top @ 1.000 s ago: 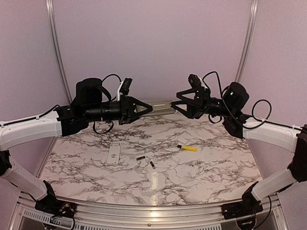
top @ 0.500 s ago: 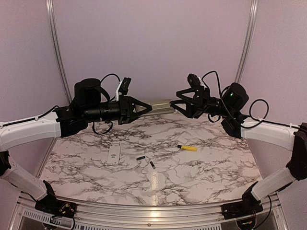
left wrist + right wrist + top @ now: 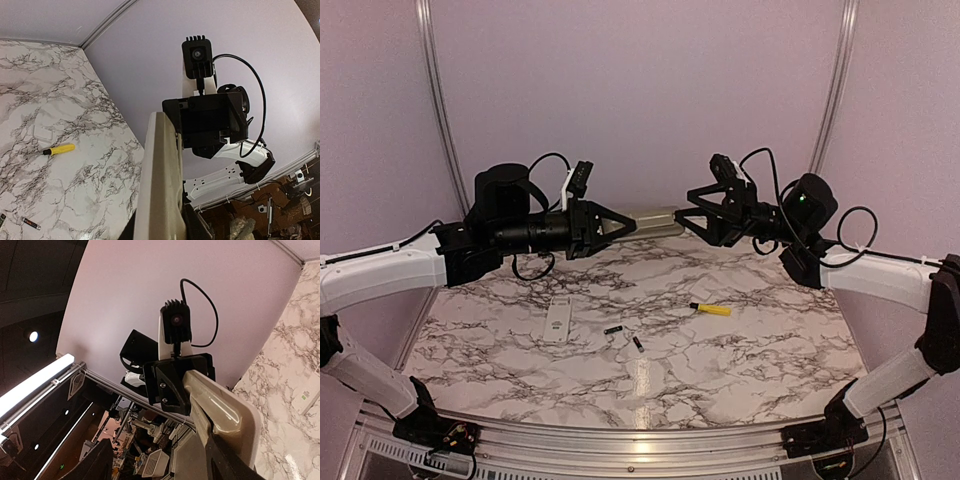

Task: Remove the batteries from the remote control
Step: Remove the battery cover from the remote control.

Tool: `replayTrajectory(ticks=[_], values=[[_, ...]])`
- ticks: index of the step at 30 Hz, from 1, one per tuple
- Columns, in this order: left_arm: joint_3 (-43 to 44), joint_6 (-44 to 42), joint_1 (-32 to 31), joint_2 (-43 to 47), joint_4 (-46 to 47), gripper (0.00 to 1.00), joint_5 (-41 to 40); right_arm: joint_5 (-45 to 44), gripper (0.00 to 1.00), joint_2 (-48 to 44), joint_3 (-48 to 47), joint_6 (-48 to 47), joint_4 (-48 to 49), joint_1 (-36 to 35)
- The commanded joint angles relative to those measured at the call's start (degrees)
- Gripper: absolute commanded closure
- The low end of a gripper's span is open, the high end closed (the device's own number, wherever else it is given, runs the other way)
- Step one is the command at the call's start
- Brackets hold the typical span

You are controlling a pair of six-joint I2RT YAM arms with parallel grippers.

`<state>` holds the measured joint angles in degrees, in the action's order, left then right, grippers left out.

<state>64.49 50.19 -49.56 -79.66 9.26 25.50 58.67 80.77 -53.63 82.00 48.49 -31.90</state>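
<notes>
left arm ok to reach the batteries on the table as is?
Probably not yet: left end effector is clamped on the remote, held aloft. Path down to the batteries looks unobstructed.

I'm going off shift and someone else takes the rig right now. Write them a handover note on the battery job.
Left gripper: shut on the remote, which is held in the air.
Right gripper: part open, one finger at the remote's other end; not gripping it.
Two batteries lie on the table, left of the yellow screwdriver.
Done: two out.
Left: check the remote for more; its inside is hidden here.
</notes>
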Motion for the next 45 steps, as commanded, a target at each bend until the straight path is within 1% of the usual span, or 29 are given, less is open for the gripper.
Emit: replayTrajectory(ticks=[1,12,26,41,45], values=[[0.5,-1.7,-1.9,-0.2,7.3,1.00,4.0,3.5,0.39,1.8,-0.8,1.3,-0.2,-3.7],[0.5,-1.8,-1.9,-0.7,6.6,1.00,3.3,3.5,0.40,1.0,-0.8,1.5,-0.3,-3.9],[2.3,-4.4,-1.9,-1.0,-1.9,1.00,-1.8,3.8,0.41,1.0,-1.9,1.5,-0.8,-4.0],[2.3,-4.4,-1.9,-1.4,-2.3,1.00,-3.3,4.1,0.41,0.9,-1.7,0.5,-2.2,-4.0],[2.3,-4.8,-1.9,-1.2,-3.4,1.00,-4.7,4.1,0.41,0.9,-1.7,0.3,-2.6,-4.0]])
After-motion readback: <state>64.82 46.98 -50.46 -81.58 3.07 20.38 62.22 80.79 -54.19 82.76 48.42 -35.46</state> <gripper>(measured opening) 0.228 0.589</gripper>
